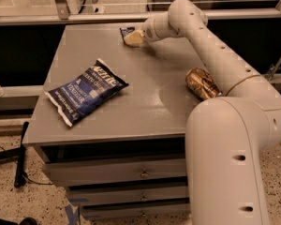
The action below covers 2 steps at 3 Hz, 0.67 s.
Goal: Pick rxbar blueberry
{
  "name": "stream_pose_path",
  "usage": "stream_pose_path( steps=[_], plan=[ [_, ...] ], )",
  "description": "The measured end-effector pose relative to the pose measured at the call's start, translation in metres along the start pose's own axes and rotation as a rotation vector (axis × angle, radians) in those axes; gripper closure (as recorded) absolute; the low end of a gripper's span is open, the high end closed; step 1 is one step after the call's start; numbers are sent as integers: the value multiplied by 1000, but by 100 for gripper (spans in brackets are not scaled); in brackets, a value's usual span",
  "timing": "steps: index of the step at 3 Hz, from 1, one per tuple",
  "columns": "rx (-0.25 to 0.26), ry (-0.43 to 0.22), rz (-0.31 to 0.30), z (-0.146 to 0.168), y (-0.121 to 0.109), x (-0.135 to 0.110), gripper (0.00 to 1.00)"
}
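A: Found the rxbar blueberry (127, 31) yet?

B: Yes. Upper centre of the frame, lying flat near the far edge of the grey table (145, 116). Small and dark, partly hidden behind the gripper (133, 38), touching it or very nearly.

A: Spread, pressed together, or pinching?

B: Cannot tell from here (pale casing right in front of the wrapper).

A: Any worries?

B: A few. Could nudge so thin a wrapper sideways and off that far edge. Could also catch only a corner and drop it on the lift.

A: And the chip bag (86, 96), the gold can (202, 83)?

B: Well apart from the bar, left of centre and right of centre. Little risk of a wrong grab, though worth minding the can, just beside the arm (215, 50).
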<state>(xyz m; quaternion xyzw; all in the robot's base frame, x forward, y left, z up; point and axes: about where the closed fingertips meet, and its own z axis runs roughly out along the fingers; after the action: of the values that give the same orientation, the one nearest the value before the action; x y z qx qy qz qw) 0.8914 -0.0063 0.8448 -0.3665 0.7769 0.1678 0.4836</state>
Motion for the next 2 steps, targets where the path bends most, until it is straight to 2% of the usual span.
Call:
stream_pose_path(
  steps=[2],
  plan=[
    [8,4,6,-5,-5,5,85]
  ],
)
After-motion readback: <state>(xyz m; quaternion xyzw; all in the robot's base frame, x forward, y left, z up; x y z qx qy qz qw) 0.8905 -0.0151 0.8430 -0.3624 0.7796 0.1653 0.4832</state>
